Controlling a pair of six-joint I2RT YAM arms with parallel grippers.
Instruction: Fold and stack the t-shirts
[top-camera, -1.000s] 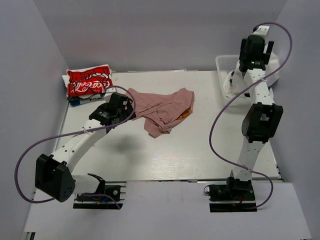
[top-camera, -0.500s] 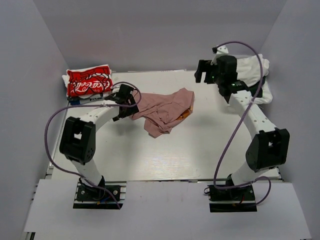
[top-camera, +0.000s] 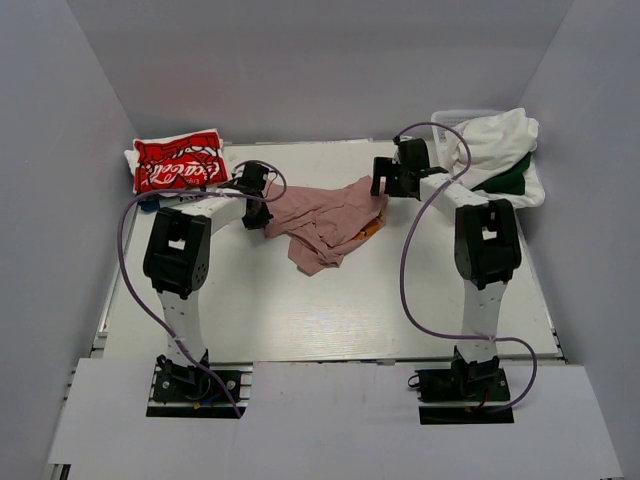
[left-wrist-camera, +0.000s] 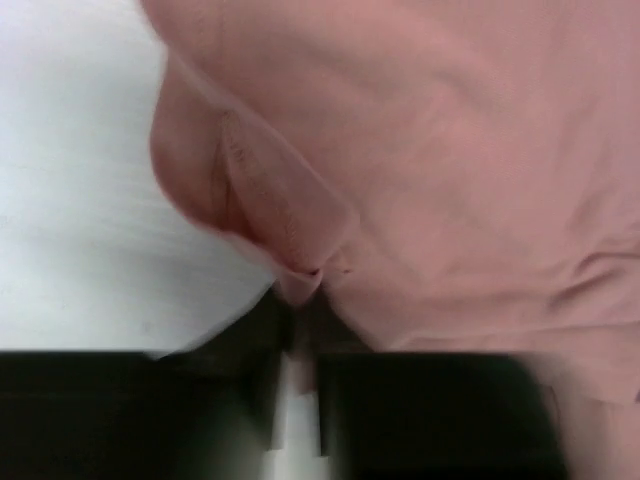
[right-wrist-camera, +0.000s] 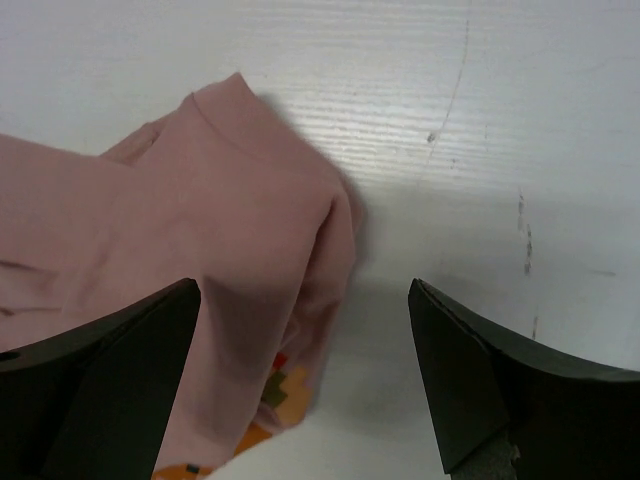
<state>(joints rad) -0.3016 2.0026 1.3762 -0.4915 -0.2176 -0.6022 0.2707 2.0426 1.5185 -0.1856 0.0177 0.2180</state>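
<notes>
A crumpled dusty-pink t-shirt (top-camera: 325, 222) lies on the middle of the white table (top-camera: 330, 300). My left gripper (top-camera: 263, 196) is at the shirt's left edge. In the left wrist view its gripper (left-wrist-camera: 298, 312) is shut, pinching a hemmed fold of the pink t-shirt (left-wrist-camera: 430, 150). My right gripper (top-camera: 384, 186) hovers over the shirt's right edge. It is open (right-wrist-camera: 302, 290), its dark fingers (right-wrist-camera: 120, 380) wide to either side of the pink t-shirt (right-wrist-camera: 180, 220), which shows an orange print patch (right-wrist-camera: 285, 392). A folded red t-shirt with white script (top-camera: 178, 162) tops a stack at the back left.
A white lattice basket (top-camera: 455, 121) at the back right holds a heap of white t-shirts (top-camera: 497, 140) and a dark green one (top-camera: 516, 180). Grey walls close in the table on three sides. Purple cables loop off both arms.
The left gripper reached the pink shirt's left edge and shut on it. The right arm swung from the basket over to the shirt's right edge, staying open.
</notes>
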